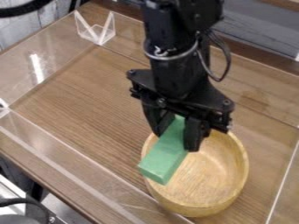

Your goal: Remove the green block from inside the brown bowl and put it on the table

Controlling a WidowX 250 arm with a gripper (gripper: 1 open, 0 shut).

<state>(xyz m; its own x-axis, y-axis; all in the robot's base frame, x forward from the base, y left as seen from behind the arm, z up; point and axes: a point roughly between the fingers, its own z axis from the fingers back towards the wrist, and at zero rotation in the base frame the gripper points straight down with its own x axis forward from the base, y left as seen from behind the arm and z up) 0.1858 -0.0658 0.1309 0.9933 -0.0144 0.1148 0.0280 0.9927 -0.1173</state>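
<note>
End effector: pinching green block. Handling: carry leftward clear of bowl; lower gently to desk.

No txt, label, brand, nr or sign can be read here, as far as I can see, neither on the robot arm nor on the bowl, the block or the table.

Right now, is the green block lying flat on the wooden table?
No, the green block hangs from the gripper, over the bowl's edge.
</note>
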